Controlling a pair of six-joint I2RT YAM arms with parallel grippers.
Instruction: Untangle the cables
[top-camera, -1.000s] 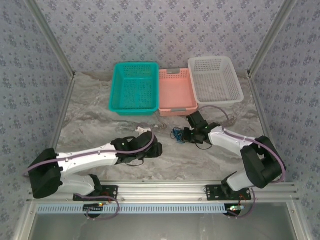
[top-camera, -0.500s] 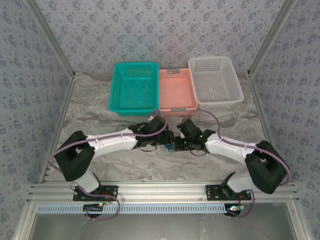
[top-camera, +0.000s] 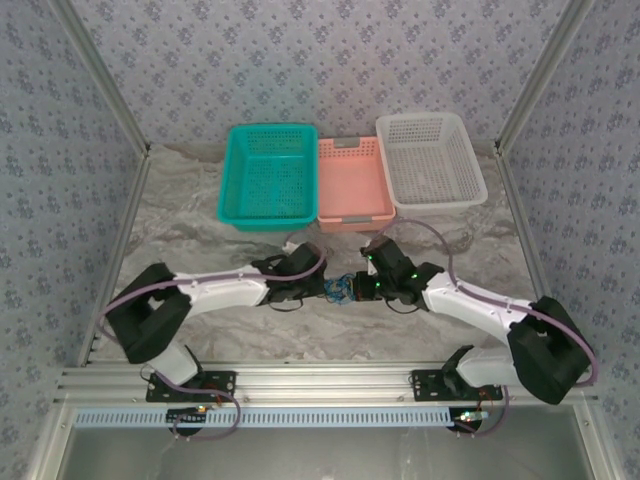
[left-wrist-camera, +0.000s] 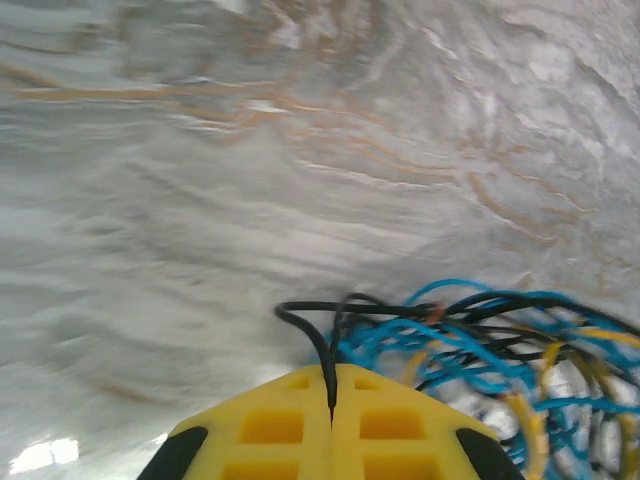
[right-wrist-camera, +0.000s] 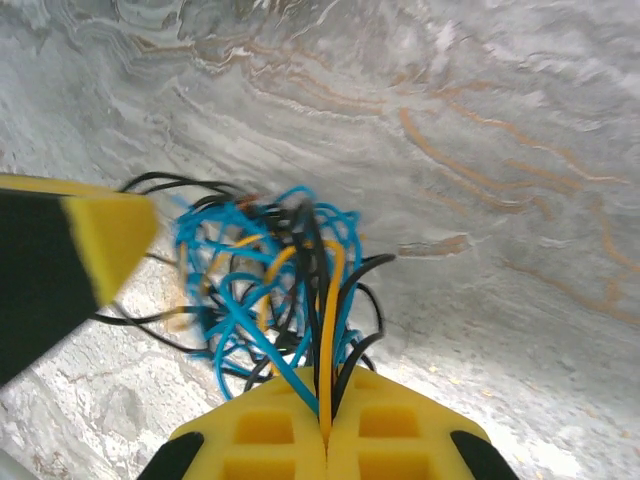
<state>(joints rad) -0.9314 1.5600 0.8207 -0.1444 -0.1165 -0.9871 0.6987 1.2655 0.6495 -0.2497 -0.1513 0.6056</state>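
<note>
The veined grey marble table (top-camera: 200, 230) is smooth. At its middle, between both arms, the cables (right-wrist-camera: 265, 275) lie in a loose knot of thin blue, black and yellow loops. The yellow-padded left gripper (left-wrist-camera: 332, 390) pinches a black strand, and the right gripper (right-wrist-camera: 325, 415) clamps yellow and black strands.

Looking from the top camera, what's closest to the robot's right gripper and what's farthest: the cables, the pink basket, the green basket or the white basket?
1. cables: touching the right gripper, just to its left.
2. pink basket: straight behind, middle of the back row.
3. green basket, back left, and white basket, back right: too close to call.
</note>
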